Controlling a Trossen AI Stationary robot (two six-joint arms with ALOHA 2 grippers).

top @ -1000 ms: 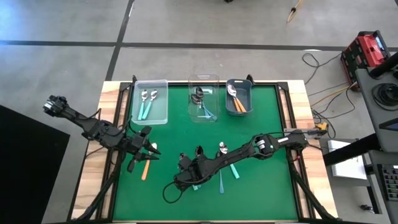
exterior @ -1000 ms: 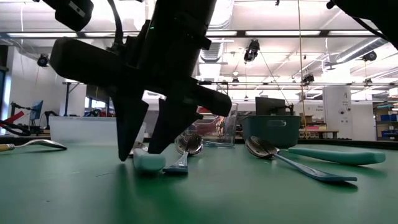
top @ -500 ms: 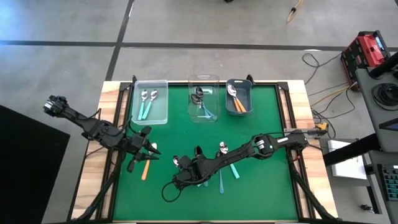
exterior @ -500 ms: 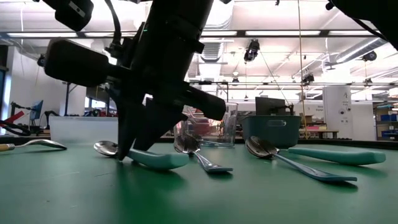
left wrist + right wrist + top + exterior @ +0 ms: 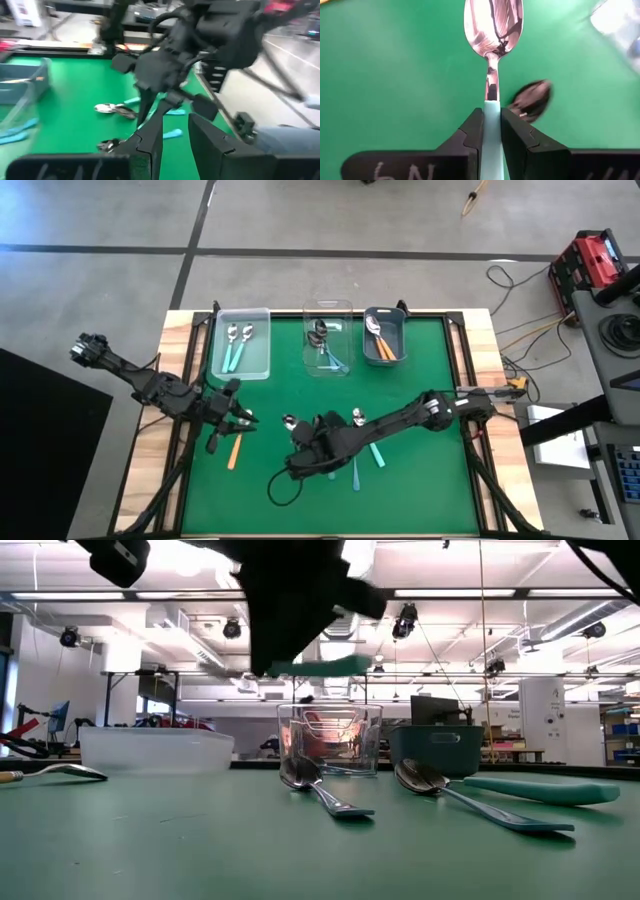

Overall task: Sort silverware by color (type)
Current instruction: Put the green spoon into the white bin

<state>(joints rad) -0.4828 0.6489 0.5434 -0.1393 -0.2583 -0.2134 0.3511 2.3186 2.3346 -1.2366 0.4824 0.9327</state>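
Right wrist view: right gripper point(image 5: 491, 125) clamped on mint-handled spoon point(image 5: 492, 30), raised above green mat point(image 5: 395, 75); left gripper point(image 5: 238, 423) fingers slightly apart, empty.

Low cam: a dark gripper point(image 5: 300, 610) hangs up top with a mint-teal spoon handle point(image 5: 322, 666) sticking out sideways from its jaws, clear of the green table point(image 5: 200, 840). Below the jaws lie a metal spoon point(image 5: 322, 788) and a teal-handled spoon point(image 5: 480, 795); a clear bin point(image 5: 330, 738) sits behind.

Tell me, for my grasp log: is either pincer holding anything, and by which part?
The right pincer holds a mint-handled spoon by its handle; whether the left holds anything cannot be told.
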